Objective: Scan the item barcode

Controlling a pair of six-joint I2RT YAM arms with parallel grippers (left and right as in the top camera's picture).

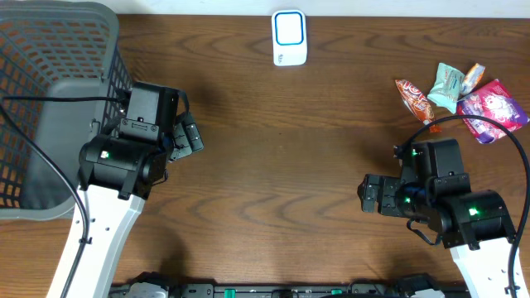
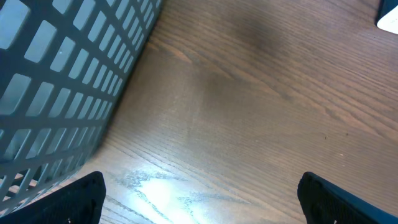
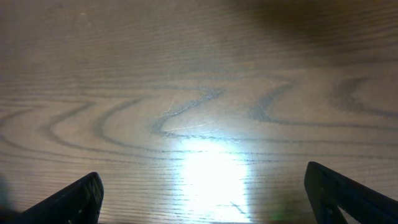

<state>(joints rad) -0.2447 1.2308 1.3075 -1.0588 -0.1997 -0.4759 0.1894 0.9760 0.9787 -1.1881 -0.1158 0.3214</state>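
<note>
Several snack packets lie at the table's far right: an orange-red one [image 1: 414, 98], a teal one [image 1: 447, 86], a small orange one [image 1: 473, 79] and a purple-pink one [image 1: 493, 112]. A white scanner with a blue outline [image 1: 289, 37] sits at the back centre; its corner shows in the left wrist view [image 2: 388, 18]. My left gripper [image 1: 189, 136] [image 2: 202, 199] stands open over bare wood beside the basket. The right gripper [image 1: 370, 194] [image 3: 205, 199] is open too, pointing left over bare wood, well short of the packets. Neither holds anything.
A dark grey mesh basket [image 1: 108, 41] fills the left end of the table, and its wall [image 2: 62, 81] stands close to the left fingers. Black cables run from both arms. Brown wood lies between the two arms.
</note>
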